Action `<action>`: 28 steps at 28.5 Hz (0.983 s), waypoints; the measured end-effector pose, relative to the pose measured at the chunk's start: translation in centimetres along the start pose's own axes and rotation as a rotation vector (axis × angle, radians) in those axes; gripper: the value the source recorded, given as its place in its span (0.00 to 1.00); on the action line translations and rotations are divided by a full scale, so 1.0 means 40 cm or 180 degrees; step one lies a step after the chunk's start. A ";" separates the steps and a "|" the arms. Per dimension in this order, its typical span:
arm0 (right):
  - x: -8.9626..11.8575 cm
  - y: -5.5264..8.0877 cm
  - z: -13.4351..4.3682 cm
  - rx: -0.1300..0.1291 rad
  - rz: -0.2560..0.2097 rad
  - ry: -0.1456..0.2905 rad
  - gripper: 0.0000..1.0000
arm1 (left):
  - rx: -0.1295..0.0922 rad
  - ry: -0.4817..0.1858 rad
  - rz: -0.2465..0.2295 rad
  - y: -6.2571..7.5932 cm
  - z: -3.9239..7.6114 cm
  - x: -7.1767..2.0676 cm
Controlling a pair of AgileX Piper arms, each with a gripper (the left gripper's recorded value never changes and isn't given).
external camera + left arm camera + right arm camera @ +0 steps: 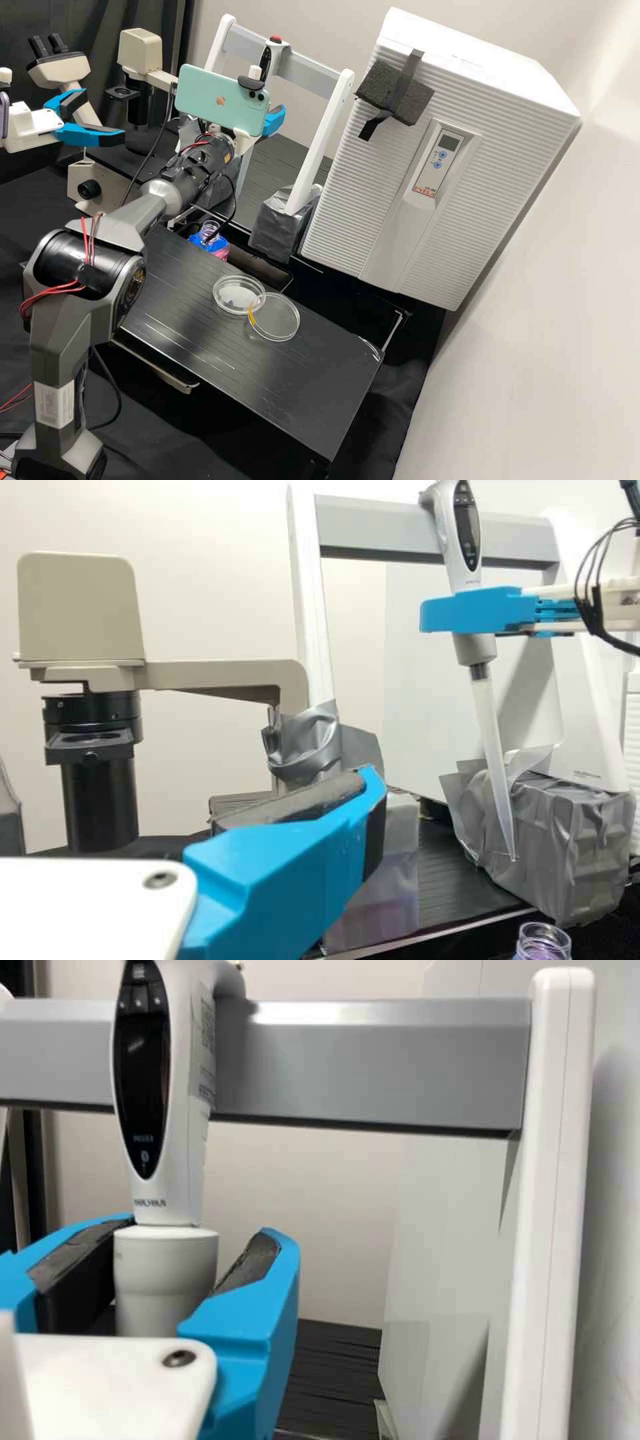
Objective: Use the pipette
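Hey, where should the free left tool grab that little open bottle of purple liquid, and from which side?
Grip the bottle around its round body below the open neck, coming in level from the side away from the taped block. It stands upright and uncapped, so tilting could spill, and the pipette in the right tool seems to hang by the taped block, not above the bottle.

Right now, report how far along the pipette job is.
Done: the right arm's jaws are shut on the pipette, which is upright and off the bench. In hand: its tip hangs by the rack, not in the open purple bottle. Left: the tip looks clear, so drawing liquid and dispensing into the two clear dishes seem undone. The left arm's jaws are open and empty near the microscope.
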 end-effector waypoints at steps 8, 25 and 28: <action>-0.003 -0.006 -0.002 0.0011 -0.0015 -0.0014 0.00 | 0.0000 0.0000 0.0000 0.000 0.000 0.000; -0.017 -0.006 -0.018 0.0054 -0.0044 -0.0012 0.00 | -0.0006 0.0000 0.0000 0.000 0.000 0.000; -0.019 -0.010 -0.023 0.0058 -0.0060 0.0005 0.00 | -0.0006 0.0000 0.0000 0.000 0.000 0.000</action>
